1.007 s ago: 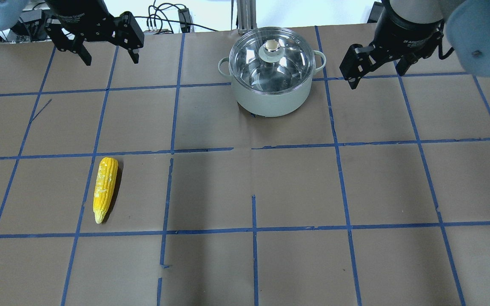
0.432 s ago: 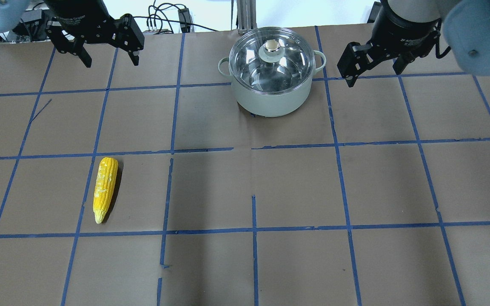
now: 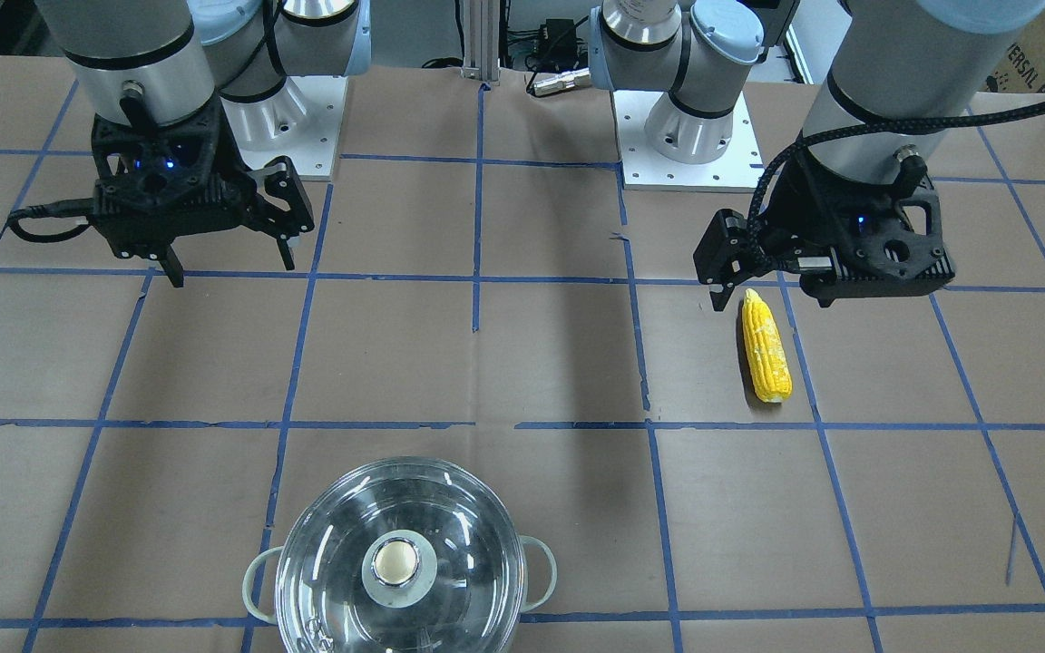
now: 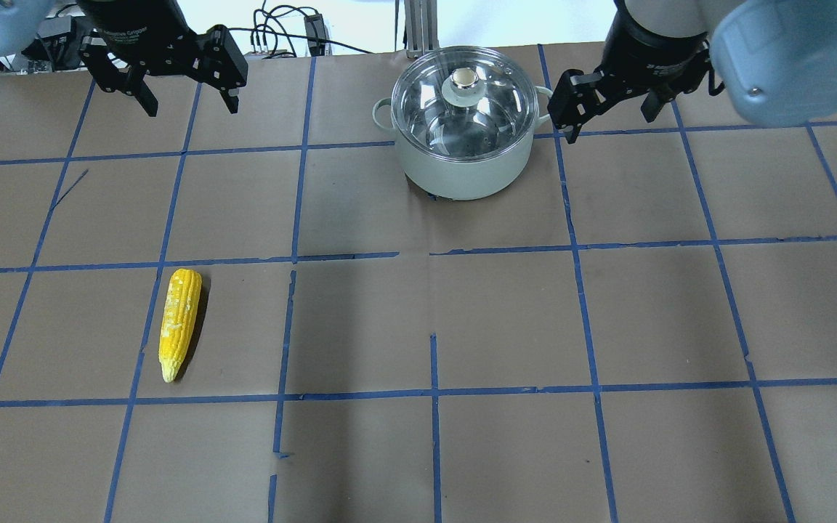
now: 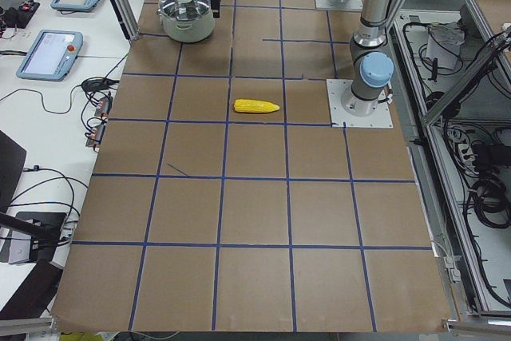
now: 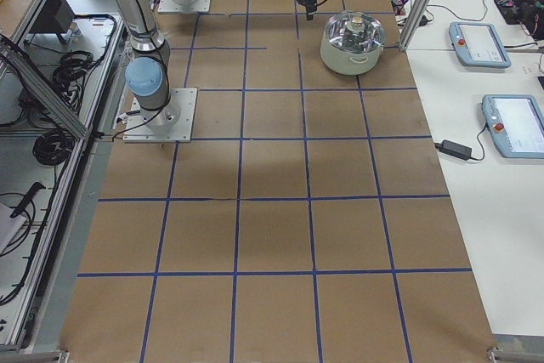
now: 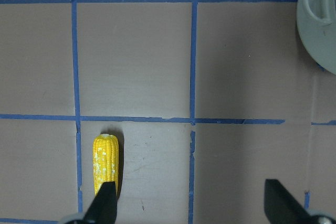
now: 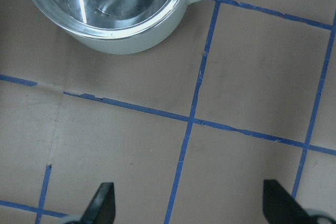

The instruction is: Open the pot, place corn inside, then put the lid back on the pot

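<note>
The pot (image 4: 462,178), pale grey-green outside and shiny inside, stands at the table's far middle with the glass lid (image 4: 495,116) on it. The yellow corn (image 4: 179,323) lies flat on the left of the table, apart from the pot. My left gripper (image 4: 191,107) is open and empty, high over the table. In the left wrist view the corn (image 7: 105,163) lies just ahead of one of its fingertips (image 7: 105,205). My right gripper (image 4: 611,122) is open and empty, high over the table, short of the pot. The right wrist view shows the pot (image 8: 131,40) up ahead.
The table is covered in brown paper with a blue tape grid (image 4: 433,250). Cables and a metal post (image 4: 418,25) stand behind the pot. Both arm bases (image 3: 695,136) are bolted on at the robot's side. Operator pendants (image 6: 480,44) lie on the side bench.
My right gripper has moved a little to the left. The left gripper, corn, pot and lid have stayed put.
</note>
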Tool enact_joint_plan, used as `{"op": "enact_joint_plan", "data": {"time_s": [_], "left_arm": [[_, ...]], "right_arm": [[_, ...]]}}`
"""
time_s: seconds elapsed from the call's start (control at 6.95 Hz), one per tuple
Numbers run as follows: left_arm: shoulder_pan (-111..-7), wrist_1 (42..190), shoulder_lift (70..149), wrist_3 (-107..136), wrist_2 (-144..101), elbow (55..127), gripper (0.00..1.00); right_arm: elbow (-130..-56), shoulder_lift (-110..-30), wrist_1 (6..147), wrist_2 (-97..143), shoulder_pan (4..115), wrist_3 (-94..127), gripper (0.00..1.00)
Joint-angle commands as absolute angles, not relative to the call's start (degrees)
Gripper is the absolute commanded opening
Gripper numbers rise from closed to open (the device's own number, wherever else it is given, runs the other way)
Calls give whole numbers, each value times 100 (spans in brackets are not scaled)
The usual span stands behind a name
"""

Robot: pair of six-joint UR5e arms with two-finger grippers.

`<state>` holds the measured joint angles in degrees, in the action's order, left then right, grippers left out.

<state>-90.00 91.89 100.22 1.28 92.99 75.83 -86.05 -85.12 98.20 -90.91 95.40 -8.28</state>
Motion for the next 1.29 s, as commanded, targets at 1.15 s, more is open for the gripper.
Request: {"op": "enact_joint_plan", "data": {"time_s": [1.15], "left_arm": [[-9000,9202,10063,123,9264,7629,100]], "right_arm": [[-5512,-4957,10451,-9097,10187,220,100]]}}
